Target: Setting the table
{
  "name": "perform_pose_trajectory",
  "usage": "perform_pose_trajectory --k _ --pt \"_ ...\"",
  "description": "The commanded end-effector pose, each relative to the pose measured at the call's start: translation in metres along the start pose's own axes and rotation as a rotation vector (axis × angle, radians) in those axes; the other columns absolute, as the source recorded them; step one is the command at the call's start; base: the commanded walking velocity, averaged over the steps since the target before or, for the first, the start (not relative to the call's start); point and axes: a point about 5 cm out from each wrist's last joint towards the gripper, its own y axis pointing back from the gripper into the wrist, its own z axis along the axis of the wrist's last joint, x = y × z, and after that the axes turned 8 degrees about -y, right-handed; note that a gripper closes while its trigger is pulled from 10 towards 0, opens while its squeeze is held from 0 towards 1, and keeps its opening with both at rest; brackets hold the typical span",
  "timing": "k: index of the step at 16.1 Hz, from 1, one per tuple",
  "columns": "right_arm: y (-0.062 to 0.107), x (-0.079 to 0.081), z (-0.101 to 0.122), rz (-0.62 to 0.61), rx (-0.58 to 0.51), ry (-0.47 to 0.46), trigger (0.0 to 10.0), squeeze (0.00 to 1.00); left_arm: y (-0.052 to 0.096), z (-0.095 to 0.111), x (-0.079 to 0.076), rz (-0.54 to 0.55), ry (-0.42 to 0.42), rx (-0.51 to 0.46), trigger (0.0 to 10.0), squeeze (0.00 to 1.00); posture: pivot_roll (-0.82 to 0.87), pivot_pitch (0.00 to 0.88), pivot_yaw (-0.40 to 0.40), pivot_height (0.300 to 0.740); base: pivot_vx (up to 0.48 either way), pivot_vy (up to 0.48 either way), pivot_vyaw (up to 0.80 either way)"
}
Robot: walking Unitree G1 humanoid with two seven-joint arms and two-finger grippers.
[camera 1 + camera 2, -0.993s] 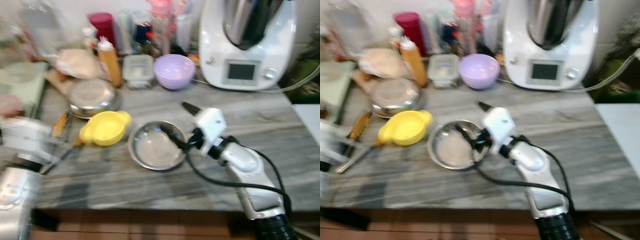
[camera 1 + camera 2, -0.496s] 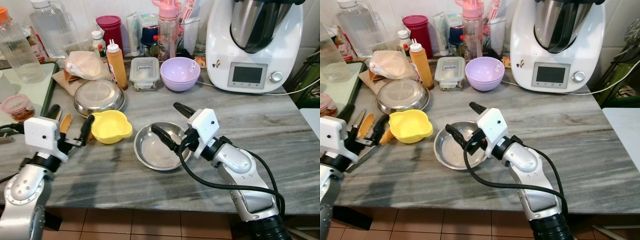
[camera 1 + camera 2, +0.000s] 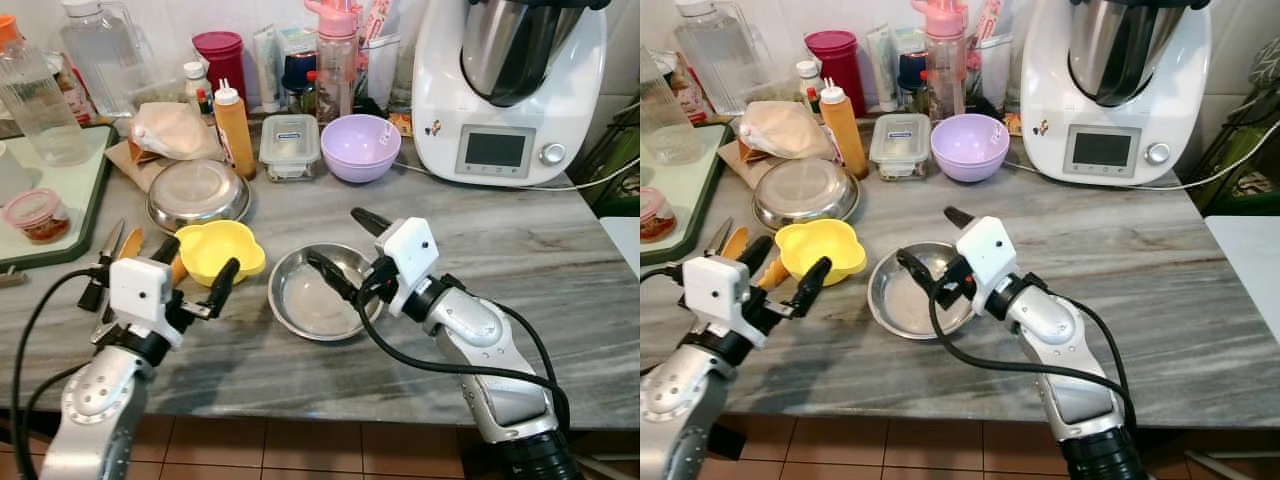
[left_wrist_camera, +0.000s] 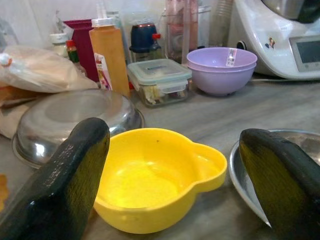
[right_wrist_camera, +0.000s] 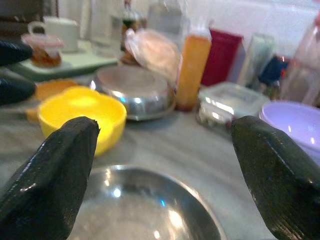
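Counter [image 3: 560, 250]: bare marble toward the right edge and along the front edge; back edge crowded w/ a mixer [image 3: 505, 85], bottles, 2 stacked purple bowls [image 3: 360, 147]. 2 steel bowls are seen: one [image 3: 318, 292] mid-counter nr the front edge, one inverted [image 3: 197, 193] toward the left. 1 yellow bowl [image 3: 219, 251] sits betw. them. Right gripper [image 3: 338, 247] is spread over the mid bowl's rim; left gripper [image 3: 195, 268] is spread just before the yellow bowl, untouched.

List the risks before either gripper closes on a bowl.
The open left gripper nears the yellow bowl; a partial grip on its rim might tip it or slide it into the steel bowl. The open right gripper hovers above that steel bowl's rim; smooth metal may slip between its fingers.
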Motion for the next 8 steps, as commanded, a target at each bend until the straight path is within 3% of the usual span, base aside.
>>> perform_pose_trajectory --k 1,3,6,8 --pt "0.002 -0.001 -0.005 -0.014 0.022 -0.018 10.0 0.0 0.002 0.002 -0.001 0.0 -0.005 -0.001 10.0 0.0 -0.11 0.088 0.047 0.74 0.0 0.0 0.0" --pt "0.006 -0.001 -0.009 -0.03 0.037 -0.026 10.0 0.0 0.005 0.0 -0.004 0.02 0.009 0.001 10.0 0.0 -0.1 0.085 0.049 0.74 0.0 0.0 0.0" --pt "0.028 -0.008 -0.023 -0.103 0.092 -0.046 10.0 0.0 0.017 -0.006 -0.01 0.065 0.03 0.028 10.0 0.0 -0.11 0.086 0.053 0.74 0.0 0.0 0.0" --pt "0.027 -0.005 -0.027 -0.101 0.105 -0.044 10.0 0.0 0.014 -0.007 -0.017 0.055 0.041 0.028 10.0 0.0 -0.11 0.09 0.057 0.74 0.0 0.0 0.0"
